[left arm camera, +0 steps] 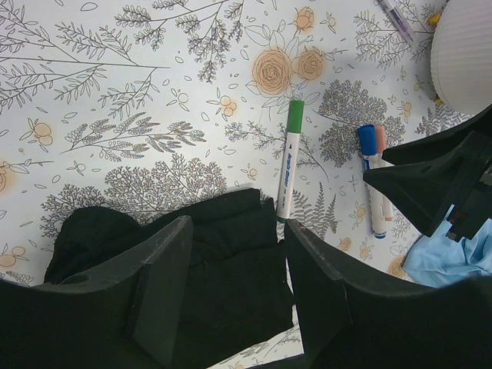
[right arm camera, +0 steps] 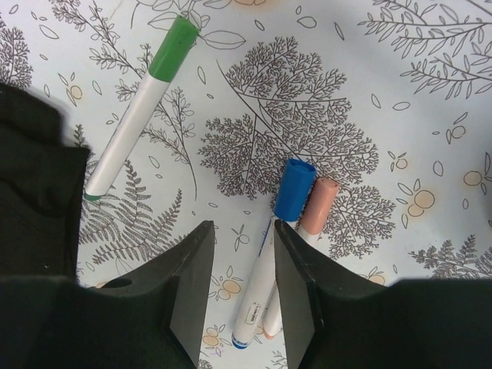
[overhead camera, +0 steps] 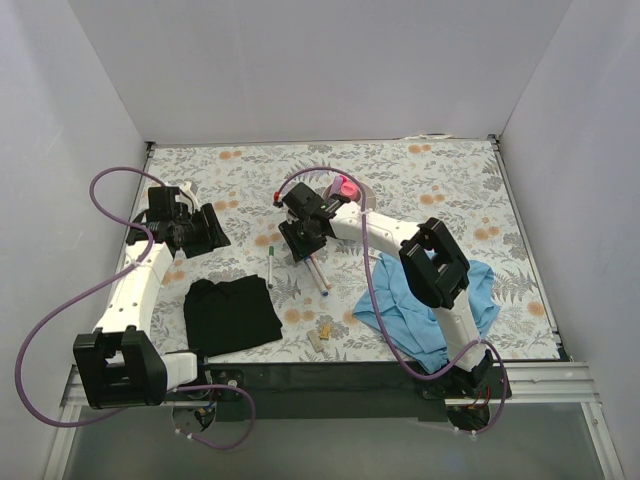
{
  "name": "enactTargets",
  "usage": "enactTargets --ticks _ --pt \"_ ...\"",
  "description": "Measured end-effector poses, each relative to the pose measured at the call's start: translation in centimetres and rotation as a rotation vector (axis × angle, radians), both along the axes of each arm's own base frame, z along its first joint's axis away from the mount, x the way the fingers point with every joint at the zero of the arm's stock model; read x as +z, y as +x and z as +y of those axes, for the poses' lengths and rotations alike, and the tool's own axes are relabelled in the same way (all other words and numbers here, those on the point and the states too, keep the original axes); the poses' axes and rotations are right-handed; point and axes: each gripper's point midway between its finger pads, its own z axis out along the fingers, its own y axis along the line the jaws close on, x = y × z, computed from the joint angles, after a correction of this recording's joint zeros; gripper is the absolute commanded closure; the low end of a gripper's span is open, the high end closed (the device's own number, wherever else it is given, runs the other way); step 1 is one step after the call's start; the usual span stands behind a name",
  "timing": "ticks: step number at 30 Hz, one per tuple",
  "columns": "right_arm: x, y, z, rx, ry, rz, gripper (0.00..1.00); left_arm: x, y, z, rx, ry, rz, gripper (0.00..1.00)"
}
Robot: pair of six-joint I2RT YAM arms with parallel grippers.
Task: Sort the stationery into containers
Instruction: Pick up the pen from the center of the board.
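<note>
My right gripper [overhead camera: 300, 243] [right arm camera: 242, 280] is open and low over the floral table. A blue-capped marker [right arm camera: 292, 190] lies between its jaws, close to the right finger, untouched by either jaw. A peach-capped marker [right arm camera: 317, 206] lies against it, and both show in the top view [overhead camera: 319, 276]. A green-capped marker [right arm camera: 143, 106] [left arm camera: 290, 157] [overhead camera: 270, 263] lies to the left. My left gripper [overhead camera: 214, 232] [left arm camera: 234, 288] is open and empty above the black cloth [left arm camera: 192, 246]. The white ribbed container [left arm camera: 463, 54] shows at the upper right of the left wrist view, with a purple-capped pen [left arm camera: 397, 15] beside it.
The black cloth [overhead camera: 232, 312] lies front left and a blue cloth [overhead camera: 430, 310] front right under the right arm. Small pale eraser blocks [overhead camera: 320, 335] lie between them near the front edge. Something pink [overhead camera: 346, 186] shows behind the right wrist. White walls enclose the table.
</note>
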Motion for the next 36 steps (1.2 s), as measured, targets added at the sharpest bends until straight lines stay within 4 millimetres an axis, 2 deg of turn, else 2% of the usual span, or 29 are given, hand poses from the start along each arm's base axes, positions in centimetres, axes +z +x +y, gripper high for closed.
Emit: enactTargets --ticks 8,19,25,28,34,35,36 --pt "-0.6 -0.2 0.0 -0.011 0.002 0.024 0.52 -0.7 -0.5 0.0 0.0 -0.001 0.017 0.49" --pt "-2.2 1.7 -1.2 -0.055 -0.012 0.035 0.51 -0.8 -0.6 -0.2 -0.005 -0.008 0.021 0.49" --pt "-2.9 1.9 -1.3 -0.058 -0.02 0.042 0.55 -0.9 -0.6 -0.3 -0.009 -0.014 0.022 0.49" --pt "-2.9 2.0 -1.2 -0.058 -0.018 0.041 0.63 -0.9 -0.6 -0.3 -0.01 -0.014 0.023 0.49" --pt "-3.1 2.7 -1.0 -0.051 -0.029 0.014 0.89 -1.0 -0.6 -0.3 -0.01 -0.014 0.023 0.49" --pt "-3.1 2.8 -1.1 -0.05 -0.038 0.003 0.98 -1.0 -0.6 -0.3 -0.01 -0.014 0.023 0.49" --pt "-3.1 2.8 -1.1 -0.049 -0.045 -0.008 0.99 -1.0 -0.6 -0.3 -0.01 -0.014 0.023 0.49"
